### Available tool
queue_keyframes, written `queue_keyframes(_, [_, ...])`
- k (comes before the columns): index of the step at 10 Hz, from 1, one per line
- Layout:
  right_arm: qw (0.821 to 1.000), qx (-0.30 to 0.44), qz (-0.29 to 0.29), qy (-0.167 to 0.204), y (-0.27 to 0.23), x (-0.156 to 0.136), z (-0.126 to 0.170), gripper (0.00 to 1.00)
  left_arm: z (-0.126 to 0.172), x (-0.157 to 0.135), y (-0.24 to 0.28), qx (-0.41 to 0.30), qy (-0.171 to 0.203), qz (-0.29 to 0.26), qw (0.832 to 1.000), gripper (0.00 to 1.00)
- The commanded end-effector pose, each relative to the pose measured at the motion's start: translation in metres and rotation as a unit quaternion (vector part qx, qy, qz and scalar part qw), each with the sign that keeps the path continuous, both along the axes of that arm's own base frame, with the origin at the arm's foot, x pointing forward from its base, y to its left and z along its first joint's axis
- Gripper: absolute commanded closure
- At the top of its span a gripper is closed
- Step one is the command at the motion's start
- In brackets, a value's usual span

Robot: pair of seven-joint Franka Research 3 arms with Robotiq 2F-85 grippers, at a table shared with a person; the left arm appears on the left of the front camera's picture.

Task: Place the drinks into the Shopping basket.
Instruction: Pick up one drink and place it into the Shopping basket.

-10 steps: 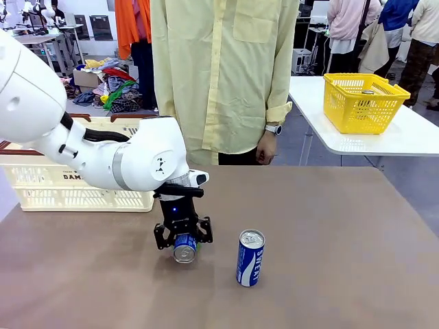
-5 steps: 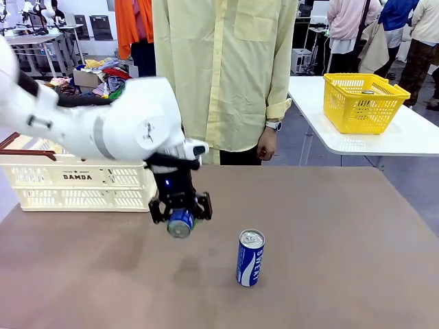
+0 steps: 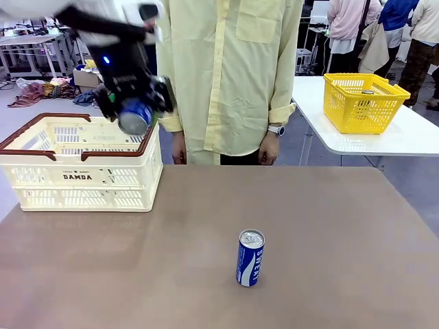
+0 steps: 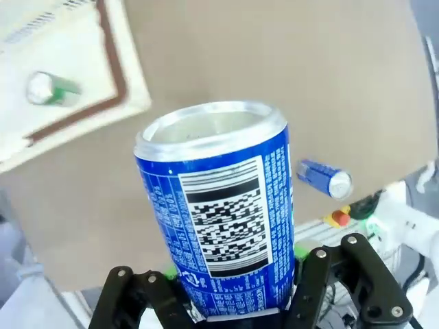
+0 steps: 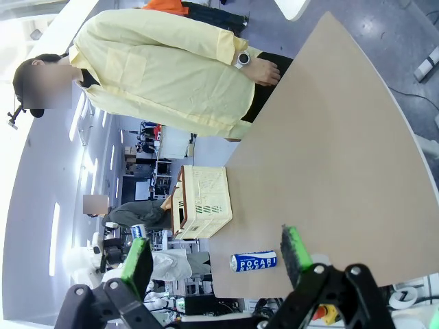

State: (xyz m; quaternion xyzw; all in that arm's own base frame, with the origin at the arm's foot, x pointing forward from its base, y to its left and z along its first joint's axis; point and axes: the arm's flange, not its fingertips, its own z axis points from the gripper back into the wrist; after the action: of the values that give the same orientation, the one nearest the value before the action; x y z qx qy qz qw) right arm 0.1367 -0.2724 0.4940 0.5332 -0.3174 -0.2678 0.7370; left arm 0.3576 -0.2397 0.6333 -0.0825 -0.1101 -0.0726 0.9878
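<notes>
Two blue drinks outstanding: the standing blue can (image 3: 250, 258) is left upright on the brown table (image 3: 343, 233), nearest the camera and well apart from the Shopping basket (image 3: 82, 177); the other is being carried.
Right gripper (image 5: 216, 260): spread wide, with nothing gripped between its green pads.
Step in hand: transport of the held blue can (image 3: 135, 116) towards the basket is judged under way; no release has been made.
Left gripper (image 3: 136, 108): clamped around the held can's lower body and raised high, with the can tilted.
Held can's place: from the front it is seen above the basket's right rim. In the left wrist view the basket's corner lies off to one side, so the can is judged not yet squarely over the opening.
Next move: the can should be brought further over the opening, lowered past the rim, and only then let go.
Shopping basket contents: a green can (image 4: 51, 89) is seen standing upright inside, near a corner.
Yellow mesh basket (image 3: 362, 110): set on a separate white table far off; its contents cannot be made out.
</notes>
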Motion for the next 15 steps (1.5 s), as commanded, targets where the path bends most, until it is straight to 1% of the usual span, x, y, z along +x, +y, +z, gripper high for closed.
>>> queue_keyframes(1, [1.0,-0.004,-0.001,-0.017,-0.001,-0.002,0.002,0.0,-0.005,0.006,0.02,-0.007,-0.002,0.078,0.997,1.0])
queue_keyframes(2, [1.0,-0.004,-0.001,-0.017,-0.001,-0.002,0.002,0.0,0.0,0.0,0.0,0.0,0.0,0.0,1.0,1.0])
queue_keyframes(7, [1.0,-0.004,-0.001,-0.017,-0.001,-0.002,0.002,0.0,-0.003,0.001,-0.006,0.007,0.002,0.004,1.0,1.0])
queue_keyframes(8, [1.0,-0.004,-0.001,-0.017,-0.001,-0.002,0.002,0.0,0.004,0.044,0.022,-0.013,0.036,0.054,0.998,1.0])
queue_keyframes(9, [1.0,-0.004,-0.001,-0.017,-0.001,-0.002,0.002,0.0,0.003,0.078,0.05,-0.007,0.047,0.05,0.998,1.0])
queue_keyframes(10, [1.0,-0.004,-0.001,-0.017,-0.001,-0.002,0.002,0.0,0.0,0.108,0.083,0.01,0.004,0.059,0.998,1.0])
queue_keyframes(11, [1.0,-0.004,-0.001,-0.017,-0.001,-0.002,0.002,0.0,-0.007,0.128,0.112,0.005,-0.001,0.03,1.0,1.0])
queue_keyframes(12, [1.0,-0.004,-0.001,-0.017,-0.001,-0.002,0.002,0.0,-0.013,0.139,0.138,0.0,-0.009,0.006,1.0,1.0])
queue_keyframes(13, [1.0,-0.004,-0.001,-0.017,-0.001,-0.002,0.002,0.0,-0.018,0.148,0.161,0.01,-0.014,-0.006,1.0,1.0])
queue_keyframes(14, [1.0,-0.004,-0.001,-0.017,-0.001,-0.002,0.002,0.0,-0.029,0.161,0.184,0.035,-0.008,-0.006,0.999,1.0])
queue_keyframes(15, [1.0,-0.004,-0.001,-0.017,-0.001,-0.002,0.002,0.0,-0.049,0.172,0.208,0.045,0.008,-0.007,0.999,1.0])
